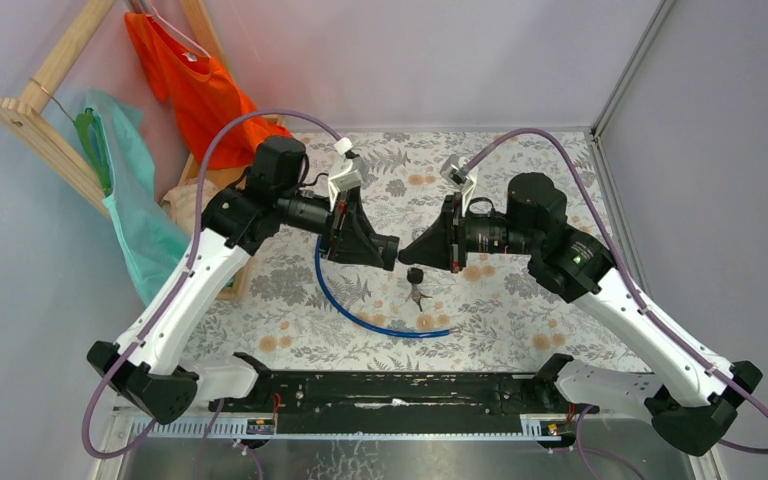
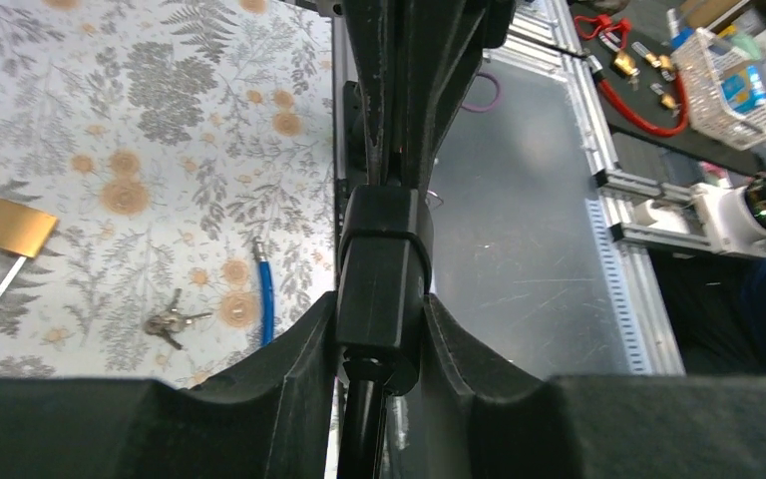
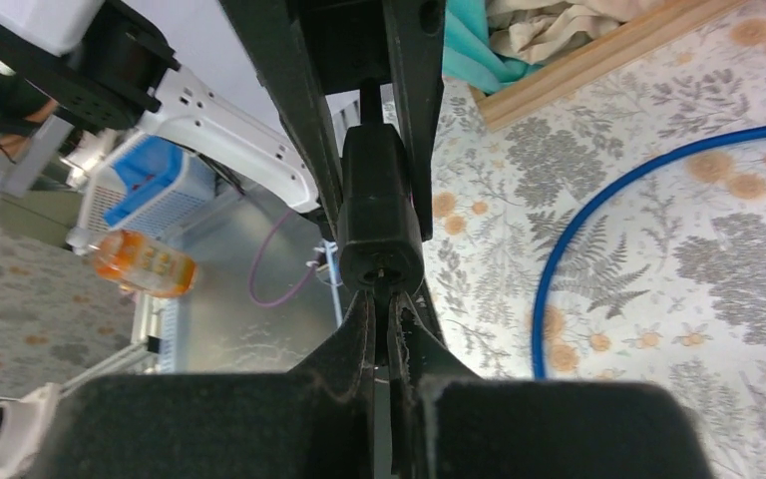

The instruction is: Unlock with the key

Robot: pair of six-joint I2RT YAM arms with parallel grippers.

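My left gripper [image 1: 392,250] [image 2: 379,309] is shut on the black lock body [image 2: 381,259] of a blue cable lock [image 1: 360,318] and holds it above the table. The lock's round keyhole face [image 3: 381,261] points at my right gripper [image 1: 407,252] [image 3: 384,304]. The right jaws are almost together, with their tips at that face. They are shut on the key, of which only a thin dark edge shows between the pads. Its head and blade are hidden. A small black knob [image 1: 415,274] shows just below where the grippers meet.
A bunch of small silver keys [image 1: 418,296] [image 2: 170,321] lies on the floral cloth under the grippers. A brass padlock [image 2: 10,228] lies further off. A wooden rack with an orange shirt [image 1: 195,90] stands at the back left. A grey wall [image 1: 720,200] is on the right.
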